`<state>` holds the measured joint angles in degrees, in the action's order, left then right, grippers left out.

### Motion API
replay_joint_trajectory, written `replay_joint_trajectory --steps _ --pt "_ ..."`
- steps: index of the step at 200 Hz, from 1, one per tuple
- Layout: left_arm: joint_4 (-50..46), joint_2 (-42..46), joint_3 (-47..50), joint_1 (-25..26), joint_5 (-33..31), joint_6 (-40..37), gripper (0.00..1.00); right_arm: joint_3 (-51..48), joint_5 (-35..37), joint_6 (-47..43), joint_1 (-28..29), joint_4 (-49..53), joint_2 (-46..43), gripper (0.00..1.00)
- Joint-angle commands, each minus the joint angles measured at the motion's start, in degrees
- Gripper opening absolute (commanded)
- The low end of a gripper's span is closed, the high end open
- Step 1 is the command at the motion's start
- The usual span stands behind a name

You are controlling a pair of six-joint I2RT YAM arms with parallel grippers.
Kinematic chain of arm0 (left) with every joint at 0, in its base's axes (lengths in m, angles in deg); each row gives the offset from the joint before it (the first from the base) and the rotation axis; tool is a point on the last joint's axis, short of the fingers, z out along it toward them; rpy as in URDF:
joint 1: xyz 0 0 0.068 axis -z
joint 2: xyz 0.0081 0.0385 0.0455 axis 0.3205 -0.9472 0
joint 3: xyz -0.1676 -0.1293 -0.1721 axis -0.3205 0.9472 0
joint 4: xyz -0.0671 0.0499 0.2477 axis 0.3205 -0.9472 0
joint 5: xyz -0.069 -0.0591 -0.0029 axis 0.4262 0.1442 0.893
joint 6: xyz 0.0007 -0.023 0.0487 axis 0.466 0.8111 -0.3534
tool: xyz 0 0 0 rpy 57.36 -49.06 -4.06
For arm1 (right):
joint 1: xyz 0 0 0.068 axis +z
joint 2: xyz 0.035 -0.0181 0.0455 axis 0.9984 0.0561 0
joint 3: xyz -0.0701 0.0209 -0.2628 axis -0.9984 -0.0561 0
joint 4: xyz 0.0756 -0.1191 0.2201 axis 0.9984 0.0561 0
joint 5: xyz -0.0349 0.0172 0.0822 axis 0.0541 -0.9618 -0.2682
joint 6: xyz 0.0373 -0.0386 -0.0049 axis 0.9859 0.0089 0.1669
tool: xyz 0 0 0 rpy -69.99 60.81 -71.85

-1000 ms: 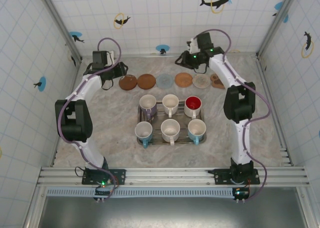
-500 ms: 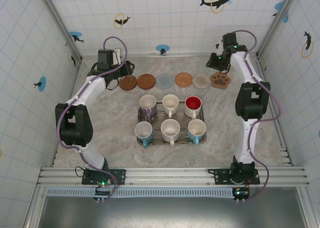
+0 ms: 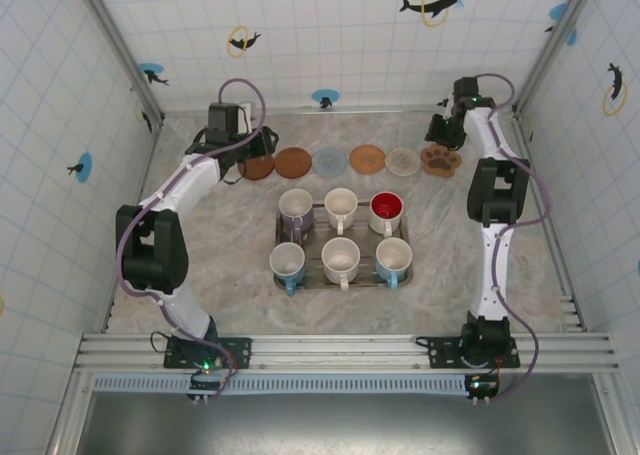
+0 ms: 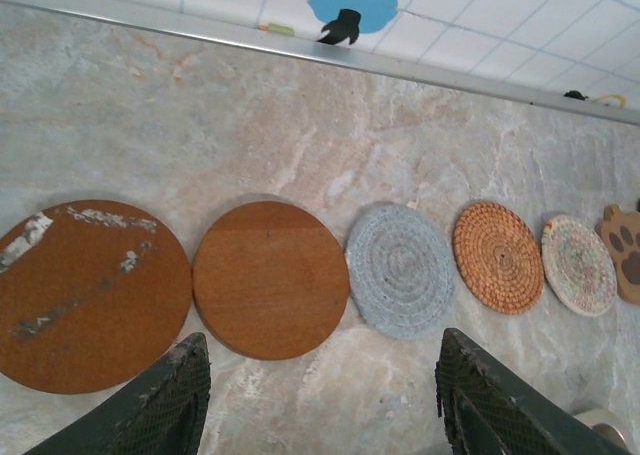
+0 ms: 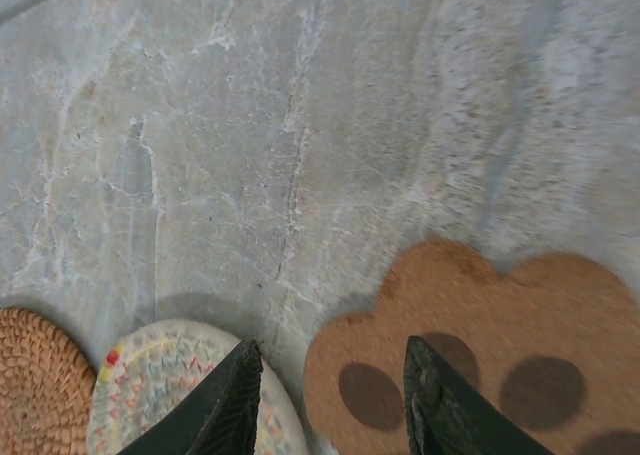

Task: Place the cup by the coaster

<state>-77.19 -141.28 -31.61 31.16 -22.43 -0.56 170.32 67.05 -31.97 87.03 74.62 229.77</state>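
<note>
- Task barely begun, by my read: no cup lifted, none set by a coaster.
- Six cups [image 3: 340,257] stand on the tray [image 3: 320,285], two rows of three; the red-lined cup [image 3: 386,208] is at the tray's far-right corner.
- Coasters [image 3: 329,160] lie in a row of six on the surface just beyond the tray's far edge, with no cup beside any.
- Left fingers [image 4: 160,400]: apart and empty, hanging past the tray's far-left corner over the wooden coaster [image 4: 270,278].
- Right fingers [image 5: 225,405]: apart and empty, past the tray's far-right corner, low over the gap between the paw coaster [image 5: 480,375] and the pale woven coaster [image 5: 165,385].
- Left to do, as I judge it: pick a cup, grasp it, carry it off the tray, set it down next to a coaster. That is the whole job.
- Top view gives the tray, all the cups and both arms reaching past it; neither wrist view has the tray.
- Left wrist view gives coaster detail that is lost from above: the scuffed wooden disc [image 4: 85,295], the grey woven one [image 4: 400,270] and the orange woven one [image 4: 498,257].
- Right wrist view gives the close fingers-to-paw spacing. Whether they touch the surface I can't tell.
</note>
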Motion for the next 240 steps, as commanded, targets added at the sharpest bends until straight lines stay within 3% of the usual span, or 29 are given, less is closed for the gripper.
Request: replay_joint_trajectory --steps 1,137,240 --pt "1.35 1.19 0.23 0.62 -0.72 0.94 0.61 3.99 -2.43 0.85 0.59 -0.53 2.11 0.41" --pt "0.46 0.15 -0.62 1.58 -0.96 0.45 0.61 4.86 -4.77 1.83 1.83 -3.14 6.53 0.4" --pt "0.44 0.22 -1.0 2.04 -0.87 0.13 0.6 -2.16 -4.17 0.57 2.3 -2.02 2.52 0.4"
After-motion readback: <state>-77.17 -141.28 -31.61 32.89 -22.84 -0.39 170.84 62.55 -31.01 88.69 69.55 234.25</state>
